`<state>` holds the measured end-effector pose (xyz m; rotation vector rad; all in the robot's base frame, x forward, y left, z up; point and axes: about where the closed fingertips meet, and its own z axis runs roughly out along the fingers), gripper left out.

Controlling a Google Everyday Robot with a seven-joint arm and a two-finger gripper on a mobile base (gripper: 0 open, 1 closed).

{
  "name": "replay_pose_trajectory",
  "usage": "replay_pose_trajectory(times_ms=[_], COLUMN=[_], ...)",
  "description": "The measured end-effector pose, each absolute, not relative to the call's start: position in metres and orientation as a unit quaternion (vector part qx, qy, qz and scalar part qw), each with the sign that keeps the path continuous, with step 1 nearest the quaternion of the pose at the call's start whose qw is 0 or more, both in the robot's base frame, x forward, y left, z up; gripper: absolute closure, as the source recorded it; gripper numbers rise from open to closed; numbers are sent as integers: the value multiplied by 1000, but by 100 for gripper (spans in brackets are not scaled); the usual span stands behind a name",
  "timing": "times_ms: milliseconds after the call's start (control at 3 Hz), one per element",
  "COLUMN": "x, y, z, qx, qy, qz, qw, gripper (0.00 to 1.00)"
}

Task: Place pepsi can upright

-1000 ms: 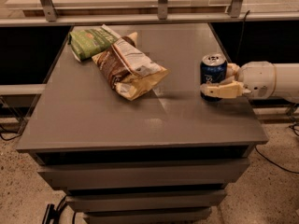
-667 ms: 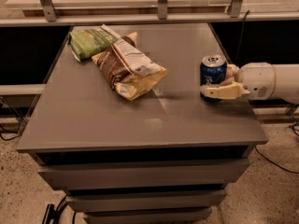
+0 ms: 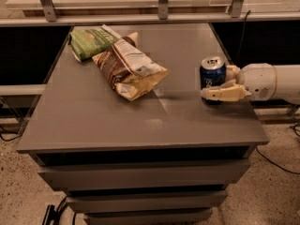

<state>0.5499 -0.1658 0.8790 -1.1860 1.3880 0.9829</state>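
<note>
The pepsi can [image 3: 212, 72] is dark blue with a silver top. It stands upright on the grey table [image 3: 140, 121], near the right edge. My gripper [image 3: 214, 83] reaches in from the right and is opening to let go of the can. The near cream finger [image 3: 220, 93] crosses the can's lower front. The far finger [image 3: 230, 71] lies behind the can's right side. The can's base rests on the table top.
A brown chip bag [image 3: 129, 69] lies at the table's middle back, and a green chip bag [image 3: 91, 42] lies at the back left. A railed counter [image 3: 161, 3] runs behind the table. Cables lie on the floor at right [image 3: 281, 165].
</note>
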Motion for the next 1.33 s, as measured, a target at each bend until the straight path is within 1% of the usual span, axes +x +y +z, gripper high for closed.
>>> replay_pose_trajectory(times_ms=[333, 1333], x=[549, 546], y=[-167, -183], z=[878, 886], qx=[-497, -529], qy=[577, 608], qz=[406, 366], qw=[506, 465], gripper=[0, 0])
